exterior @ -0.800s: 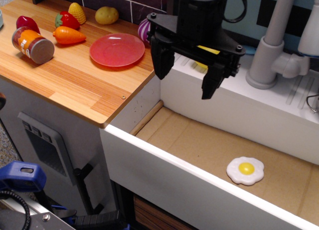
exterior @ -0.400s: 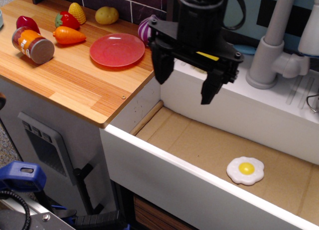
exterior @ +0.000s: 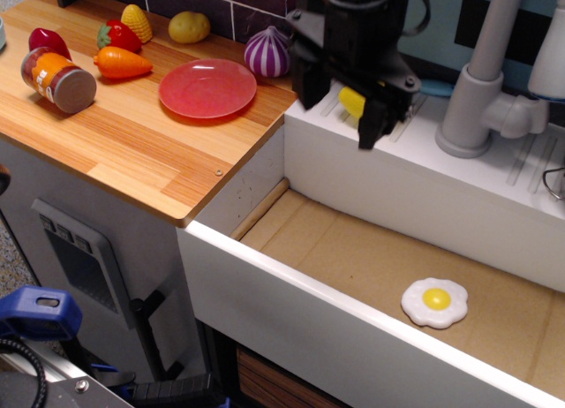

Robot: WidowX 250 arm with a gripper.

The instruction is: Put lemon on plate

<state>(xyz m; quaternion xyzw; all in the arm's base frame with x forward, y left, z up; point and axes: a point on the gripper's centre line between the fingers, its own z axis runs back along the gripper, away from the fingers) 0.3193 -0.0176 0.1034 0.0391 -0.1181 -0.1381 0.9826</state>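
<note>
**Hand over the lemon on the white ledge**

Where the wooden desk [exterior: 132,152] meets the white sink wall, the black hand [exterior: 340,117] is seen above the ledge behind the basin. Its two fingers are set a moderate width apart, both still above the lemon [exterior: 351,101]; most of the lemon is hidden by the hand and only a small yellow patch is visible. The plate [exterior: 207,87] is left bare on the desk, well apart from the lemon. A purple onion [exterior: 267,53] is placed just beside the plate's far edge. A toy fried egg [exterior: 434,303] is seen on the sink floor.
</note>
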